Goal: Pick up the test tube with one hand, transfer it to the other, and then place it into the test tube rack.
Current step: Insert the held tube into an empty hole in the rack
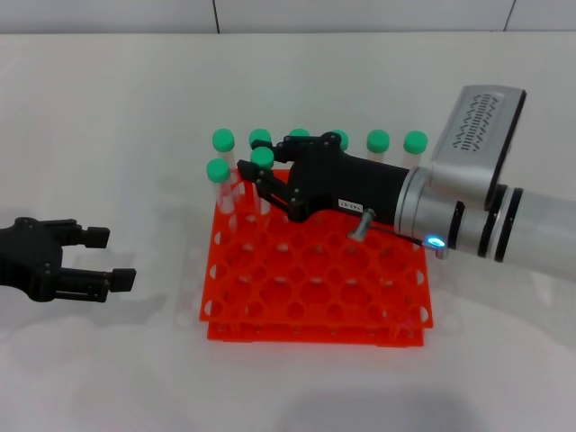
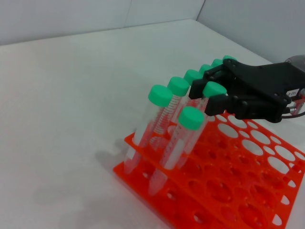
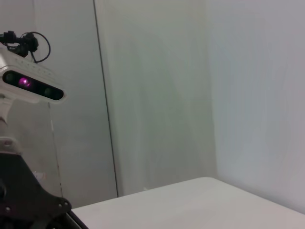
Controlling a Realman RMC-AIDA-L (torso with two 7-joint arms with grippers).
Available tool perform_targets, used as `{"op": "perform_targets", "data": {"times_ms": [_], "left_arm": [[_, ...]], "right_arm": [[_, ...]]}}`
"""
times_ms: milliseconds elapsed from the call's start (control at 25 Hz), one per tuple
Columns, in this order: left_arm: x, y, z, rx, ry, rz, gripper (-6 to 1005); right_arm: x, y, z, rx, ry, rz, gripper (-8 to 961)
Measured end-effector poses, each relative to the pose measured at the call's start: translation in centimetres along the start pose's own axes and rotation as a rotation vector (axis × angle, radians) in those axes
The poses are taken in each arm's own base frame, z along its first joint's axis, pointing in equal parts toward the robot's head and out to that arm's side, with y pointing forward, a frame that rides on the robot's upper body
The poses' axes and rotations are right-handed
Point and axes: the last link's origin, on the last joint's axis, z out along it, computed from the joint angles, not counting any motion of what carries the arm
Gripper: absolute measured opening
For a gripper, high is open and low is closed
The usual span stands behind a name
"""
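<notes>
A: What's sitting in the test tube rack (image 1: 315,288)? Near rows look like bare holes.

B: Yep, lower part of the frame is all open holes. The green-capped tubes (image 1: 378,141) line the far row at upper centre, plus one more (image 1: 218,171) at the left corner. The right gripper (image 1: 255,176) is clamped on the test tube (image 1: 262,158) in the second row, its lower end down in the rack.

A: And the left gripper (image 1: 106,258)?

B: Lower left, above the table (image 1: 108,108), fingers spread, holding nothing, well apart from the rack. Lots of bare table beyond.
</notes>
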Motion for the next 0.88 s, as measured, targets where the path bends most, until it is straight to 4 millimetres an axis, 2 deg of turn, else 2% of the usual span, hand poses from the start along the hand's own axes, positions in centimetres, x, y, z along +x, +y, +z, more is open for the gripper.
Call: {"op": "perform_targets", "data": {"times_ms": [880], "left_arm": [[-0.06,-0.07,-0.09,0.001,0.001,-0.004,891]], "right_arm": [[-0.21,0.13,0.34,-0.01,0.002,-0.006,265]]}}
